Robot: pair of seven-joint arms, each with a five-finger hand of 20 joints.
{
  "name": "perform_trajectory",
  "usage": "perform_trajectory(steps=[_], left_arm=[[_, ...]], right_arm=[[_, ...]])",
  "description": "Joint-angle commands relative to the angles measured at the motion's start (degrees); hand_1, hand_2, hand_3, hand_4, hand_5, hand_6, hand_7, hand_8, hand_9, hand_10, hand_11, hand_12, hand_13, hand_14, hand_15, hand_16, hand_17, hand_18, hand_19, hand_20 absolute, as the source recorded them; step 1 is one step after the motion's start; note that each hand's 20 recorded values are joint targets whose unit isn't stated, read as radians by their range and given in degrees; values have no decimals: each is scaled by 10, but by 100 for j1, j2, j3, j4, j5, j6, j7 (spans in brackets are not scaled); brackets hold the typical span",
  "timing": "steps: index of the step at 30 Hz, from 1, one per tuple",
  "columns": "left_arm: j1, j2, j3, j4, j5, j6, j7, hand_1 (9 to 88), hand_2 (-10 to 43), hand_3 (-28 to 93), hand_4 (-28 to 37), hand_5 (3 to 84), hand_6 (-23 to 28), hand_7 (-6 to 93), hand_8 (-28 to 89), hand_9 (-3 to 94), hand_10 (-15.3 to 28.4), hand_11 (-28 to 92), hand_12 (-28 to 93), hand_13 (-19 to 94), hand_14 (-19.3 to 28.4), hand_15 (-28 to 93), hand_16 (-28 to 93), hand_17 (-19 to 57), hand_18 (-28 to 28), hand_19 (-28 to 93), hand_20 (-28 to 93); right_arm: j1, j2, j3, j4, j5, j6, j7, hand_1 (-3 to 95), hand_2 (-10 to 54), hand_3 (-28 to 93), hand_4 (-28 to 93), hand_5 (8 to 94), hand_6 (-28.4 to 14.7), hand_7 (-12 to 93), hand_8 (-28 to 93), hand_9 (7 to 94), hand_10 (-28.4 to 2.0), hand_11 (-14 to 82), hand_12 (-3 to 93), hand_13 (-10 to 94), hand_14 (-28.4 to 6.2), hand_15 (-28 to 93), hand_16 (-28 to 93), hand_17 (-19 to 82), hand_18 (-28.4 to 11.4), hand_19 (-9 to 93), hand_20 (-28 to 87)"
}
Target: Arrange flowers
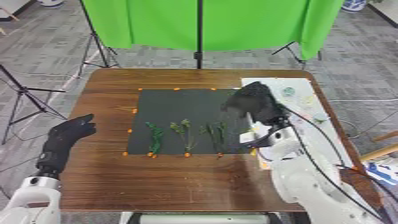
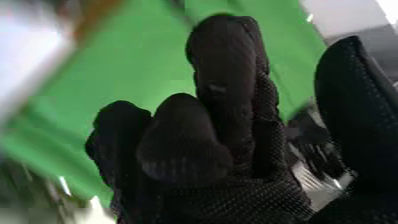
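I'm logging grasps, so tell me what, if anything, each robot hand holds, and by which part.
Nothing appears held: the left robot hand and the right robot hand both look empty.

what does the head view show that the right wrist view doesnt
Head view: the left hand off the near left part of the brown wooden table, three groups of green stems lying on a dark mat, and a white sheet along the table's right side.

Right wrist view: the mesh weave on the glove of the right hand, close up.

Both: the right hand and the green backdrop.
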Motion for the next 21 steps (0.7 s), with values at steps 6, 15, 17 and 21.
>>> perform_trajectory(steps=[6, 15, 17, 21], left_arm=[[95, -83, -35, -37, 16, 0, 3, 281, 41, 657, -219, 473, 67, 112, -56, 450, 149, 211, 107, 382, 191, 232, -23, 92, 138, 128, 181], [60, -74, -9, -14, 17, -36, -4, 281, 42, 656, -218, 474, 67, 112, -57, 450, 149, 211, 107, 382, 191, 231, -23, 91, 139, 129, 181], [66, -75, -14, -15, 18, -53, -14, 282, 42, 655, -218, 474, 67, 113, -57, 450, 149, 211, 107, 382, 191, 231, -23, 92, 138, 129, 181], [61, -77, -8, -16, 18, -63, -17, 282, 42, 655, -218, 474, 67, 112, -56, 451, 149, 211, 107, 383, 191, 231, -23, 92, 138, 128, 181]], right_arm=[[819, 747, 36, 1340, -1242, -1608, 1218, 254, -88, 649, -73, 650, -10, 131, -72, 750, -165, 212, 262, 848, -57, 668, 376, 601, -181, 932, 660], [867, 605, -170, 1943, -1147, -1882, 1388, 279, -95, 634, -68, 622, -4, 115, -66, 748, -165, 195, 252, 865, -45, 660, 359, 617, -172, 932, 647], [842, 590, -207, 1989, -1175, -1917, 1377, 289, -95, 636, -70, 625, -1, 119, -67, 762, -158, 198, 246, 879, -35, 651, 356, 625, -167, 932, 645], [742, 543, -290, 2067, -1161, -1752, 1393, 314, -95, 642, -74, 642, 1, 125, -72, 784, -152, 201, 239, 893, -26, 640, 357, 633, -161, 932, 641]])
